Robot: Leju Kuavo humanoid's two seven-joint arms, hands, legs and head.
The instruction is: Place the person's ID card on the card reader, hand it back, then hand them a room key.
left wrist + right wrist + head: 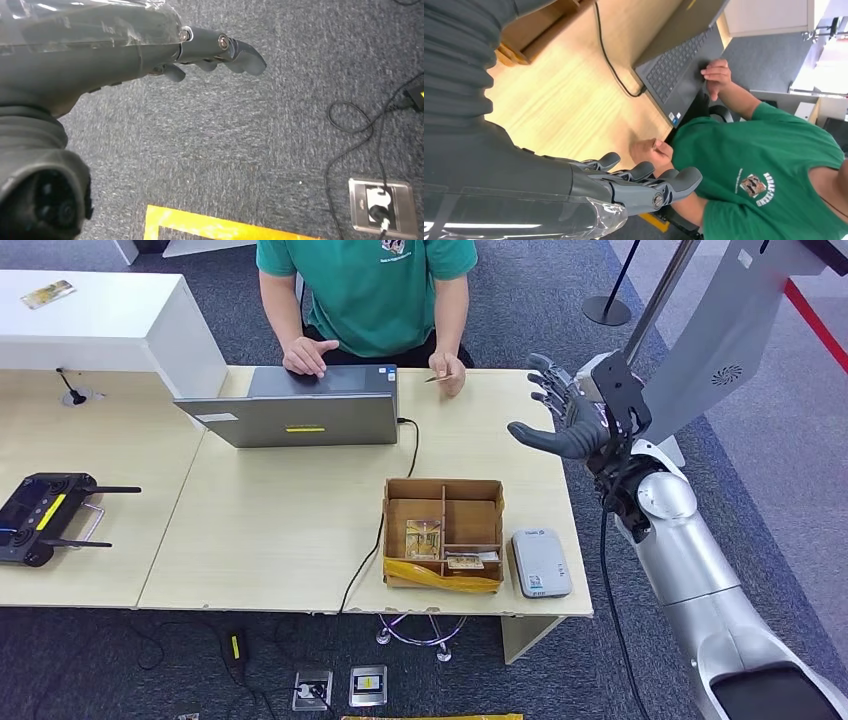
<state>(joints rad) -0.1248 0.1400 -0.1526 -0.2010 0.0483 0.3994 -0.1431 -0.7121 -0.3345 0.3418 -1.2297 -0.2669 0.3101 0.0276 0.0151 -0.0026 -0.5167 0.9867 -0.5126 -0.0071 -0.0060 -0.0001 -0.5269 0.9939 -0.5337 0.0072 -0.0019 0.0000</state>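
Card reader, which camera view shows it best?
The head view: the grey card reader lies unobstructed on the table, beside the cardboard box. The right wrist view catches a box corner; the left wrist view looks at carpet.

Head view looks down from high at the desk (280,520), right hand (565,420) raised beside it. Right wrist view, close behind that hand, shares the laptop (679,65) and person (769,165). Left wrist view faces carpet (225,140) beyond the left hand (210,52).

Reception-style office: wooden desk (280,530) with laptop (300,410); card reader (540,562); stanchion post (607,308); grey carpet (760,440); floor sockets (340,687).
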